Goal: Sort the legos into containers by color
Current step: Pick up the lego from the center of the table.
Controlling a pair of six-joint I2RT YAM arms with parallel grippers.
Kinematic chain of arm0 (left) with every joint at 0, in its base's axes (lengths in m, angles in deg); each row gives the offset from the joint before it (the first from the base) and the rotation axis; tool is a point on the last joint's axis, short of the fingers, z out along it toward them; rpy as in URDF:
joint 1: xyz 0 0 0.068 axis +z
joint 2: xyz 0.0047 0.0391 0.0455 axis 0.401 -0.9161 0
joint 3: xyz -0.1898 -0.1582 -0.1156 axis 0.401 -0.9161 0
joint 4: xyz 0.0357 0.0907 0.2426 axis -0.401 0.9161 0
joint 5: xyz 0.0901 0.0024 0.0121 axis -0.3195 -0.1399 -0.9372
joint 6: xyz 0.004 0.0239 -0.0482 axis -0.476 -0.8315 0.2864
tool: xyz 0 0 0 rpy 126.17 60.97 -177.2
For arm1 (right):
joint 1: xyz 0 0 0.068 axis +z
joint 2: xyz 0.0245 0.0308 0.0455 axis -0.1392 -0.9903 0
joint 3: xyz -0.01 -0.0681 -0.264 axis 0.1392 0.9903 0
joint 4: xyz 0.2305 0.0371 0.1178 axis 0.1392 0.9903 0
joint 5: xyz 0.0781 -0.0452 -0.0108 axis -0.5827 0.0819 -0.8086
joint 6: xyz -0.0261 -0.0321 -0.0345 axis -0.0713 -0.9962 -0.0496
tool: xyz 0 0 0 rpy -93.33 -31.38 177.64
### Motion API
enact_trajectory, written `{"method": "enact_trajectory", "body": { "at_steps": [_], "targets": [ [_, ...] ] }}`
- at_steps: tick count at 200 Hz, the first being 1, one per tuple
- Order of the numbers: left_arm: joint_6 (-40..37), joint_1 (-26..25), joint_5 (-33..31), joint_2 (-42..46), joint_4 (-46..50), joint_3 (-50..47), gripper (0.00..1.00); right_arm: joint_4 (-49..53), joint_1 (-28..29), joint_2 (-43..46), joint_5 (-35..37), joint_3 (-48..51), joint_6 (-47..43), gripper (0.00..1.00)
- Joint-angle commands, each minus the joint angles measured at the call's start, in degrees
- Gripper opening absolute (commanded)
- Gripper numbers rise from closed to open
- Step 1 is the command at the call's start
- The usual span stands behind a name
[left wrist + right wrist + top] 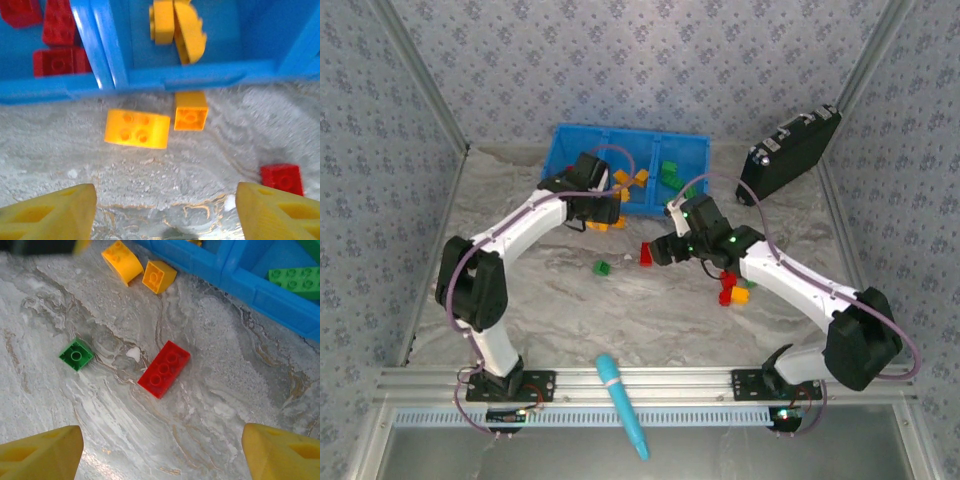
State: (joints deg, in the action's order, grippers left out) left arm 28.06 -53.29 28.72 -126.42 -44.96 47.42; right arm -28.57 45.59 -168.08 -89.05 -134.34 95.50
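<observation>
The blue bin (578, 150) stands at the back of the table. My left gripper (165, 200) hangs open and empty just in front of its wall (200, 77), above two orange-yellow legos (136, 129) (190, 111) on the table. Red legos (57, 35) lie in the left compartment and yellow ones (177, 27) in the middle one. My right gripper (162, 440) is open over bare table, a red lego (164, 368) and a green lego (76, 354) lying ahead of it. Green legos (295, 280) sit in the right compartment.
A black hard case (790, 150) leans at the back right. A cyan pen-like tool (622, 405) lies across the front rail. A few red and orange legos (730, 290) sit beside the right arm. Patterned walls close in the table on three sides.
</observation>
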Motion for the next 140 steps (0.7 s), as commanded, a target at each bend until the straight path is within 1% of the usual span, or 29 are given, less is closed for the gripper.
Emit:
{"method": "enact_trajectory", "body": {
  "at_steps": [1,9,37,100,140],
  "targets": [
    [-1.87,0.16,-2.60,0.27,-3.29,-1.93,0.79,2.12,-0.27,-1.24,-0.25,-2.44,-0.95,0.85],
    [-2.36,0.34,-2.95,-0.50,-3.65,-2.14,0.81,2.27,-0.28,-1.67,-0.13,-2.69,-0.88,0.85],
    [-2.91,1.45,-2.23,-4.09,-5.94,-1.84,0.84,3.22,-0.30,-3.63,-0.19,-4.32,-0.97,0.85],
    [-1.00,5.51,2.03,-11.01,-10.84,-0.08,0.85,5.69,-0.50,-7.35,0.67,-7.35,-1.75,0.85],
    [-0.81,6.02,4.33,-13.83,-12.15,1.99,0.84,6.28,-0.72,-11.06,-0.04,-9.35,-2.36,0.84]
  ]
}}
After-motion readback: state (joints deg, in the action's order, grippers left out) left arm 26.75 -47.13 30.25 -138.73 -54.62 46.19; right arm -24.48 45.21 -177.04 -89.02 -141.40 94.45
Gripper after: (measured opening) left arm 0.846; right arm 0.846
